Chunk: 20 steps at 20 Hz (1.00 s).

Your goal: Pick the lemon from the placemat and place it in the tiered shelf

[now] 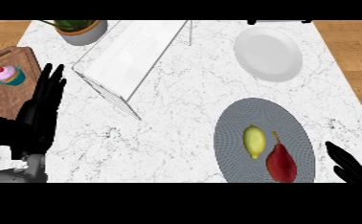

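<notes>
A yellow lemon (254, 141) lies upright on the round grey placemat (240, 117) at the lower right. A dark red pear (280, 163) sits just right of it on the same mat. The tiered shelf (130, 58), a white shelf with thin wire legs, stands at the upper middle-left. My left hand (41, 108) rests open at the left edge, fingers pointing up. Only the fingers of my right hand (343, 162) show at the lower right corner, straight, to the right of the placemat and apart from the lemon.
A white plate (268, 54) sits at the upper right. A potted plant (81, 28) stands at the upper left. A wooden board (20, 82) with a pink cupcake (10, 74) lies at the left edge, beside my left hand.
</notes>
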Available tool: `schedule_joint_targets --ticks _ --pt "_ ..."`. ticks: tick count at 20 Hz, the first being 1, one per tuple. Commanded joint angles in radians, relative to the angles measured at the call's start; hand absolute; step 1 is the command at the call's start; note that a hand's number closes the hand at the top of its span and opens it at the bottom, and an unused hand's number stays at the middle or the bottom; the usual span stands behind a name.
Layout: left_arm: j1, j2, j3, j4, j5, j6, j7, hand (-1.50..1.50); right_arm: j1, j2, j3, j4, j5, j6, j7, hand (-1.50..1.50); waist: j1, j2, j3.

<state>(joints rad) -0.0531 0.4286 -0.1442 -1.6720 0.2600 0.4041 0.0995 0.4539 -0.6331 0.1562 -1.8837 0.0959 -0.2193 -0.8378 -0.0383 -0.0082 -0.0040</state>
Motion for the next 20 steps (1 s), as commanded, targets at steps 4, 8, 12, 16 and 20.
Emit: schedule_joint_targets --ticks 4,8,12,16,20 --pt "-0.016 0.014 0.023 0.007 -0.005 0.0 0.009 0.0 0.165 -0.017 -0.015 -0.159 0.406 -0.262 0.303 -1.5 -0.009 0.005 -0.005" --pt "0.021 -0.016 -0.013 -0.004 -0.024 -0.01 -0.04 0.0 0.229 0.091 0.071 -0.195 0.668 -0.325 0.508 -1.5 0.018 0.01 -0.002" --pt "-0.046 -0.025 -0.02 0.014 -0.038 -0.009 -0.012 0.0 0.151 0.231 0.187 -0.227 0.951 -0.269 0.73 -1.5 0.038 0.014 0.0" --pt "0.004 -0.016 -0.016 -0.011 -0.031 -0.029 0.005 0.0 0.141 0.343 0.222 -0.248 1.203 -0.198 0.897 -1.5 0.04 0.009 0.002" --pt "-0.014 -0.009 -0.001 -0.051 -0.022 -0.029 0.05 0.0 0.104 0.434 0.237 -0.17 1.406 -0.111 1.022 -1.5 0.043 0.007 0.003"
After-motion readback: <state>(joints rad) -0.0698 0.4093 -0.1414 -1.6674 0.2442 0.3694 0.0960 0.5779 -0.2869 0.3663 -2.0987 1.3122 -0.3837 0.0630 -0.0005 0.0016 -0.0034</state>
